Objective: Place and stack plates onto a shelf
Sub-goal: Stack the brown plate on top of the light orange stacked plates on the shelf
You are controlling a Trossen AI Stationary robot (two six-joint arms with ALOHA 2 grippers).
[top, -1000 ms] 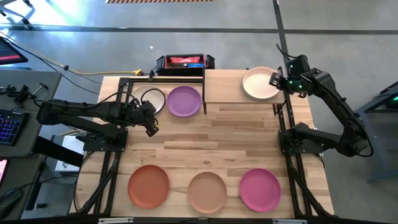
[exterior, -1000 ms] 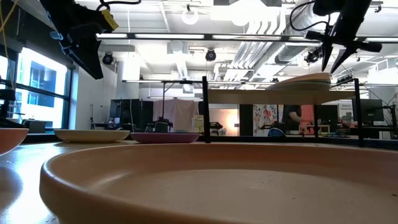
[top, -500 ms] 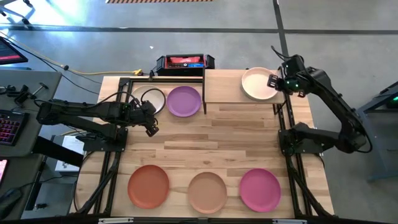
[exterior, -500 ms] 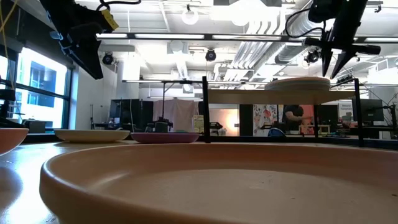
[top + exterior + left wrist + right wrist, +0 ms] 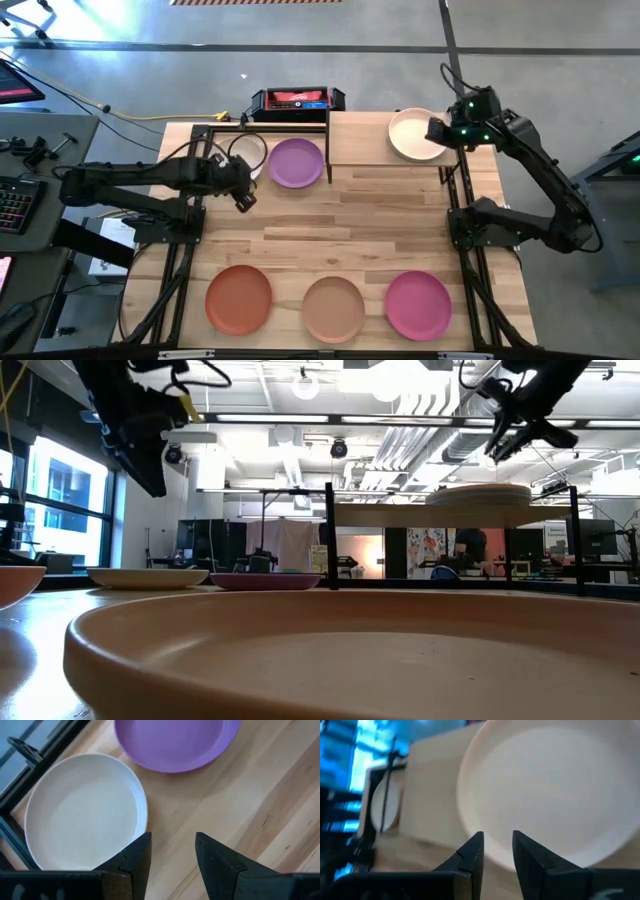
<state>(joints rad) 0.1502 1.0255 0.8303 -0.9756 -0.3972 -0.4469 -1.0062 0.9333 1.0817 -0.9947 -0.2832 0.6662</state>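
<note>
Right gripper (image 5: 434, 129) lifted off pale pink round plate (image 5: 414, 134) on light-wood shelf (image 5: 360, 138), fingers narrowly apart (left gripper (image 5: 172, 851) part open, empty).

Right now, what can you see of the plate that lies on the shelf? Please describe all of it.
The plate is round, pale pink-cream and matte, with a shallow raised rim. It lies flat and right side up on the right end of the shelf, a light-wood board on thin black legs. Nothing is stacked on it. The right gripper hangs just above its right edge, jaws open and apart from it.
</note>
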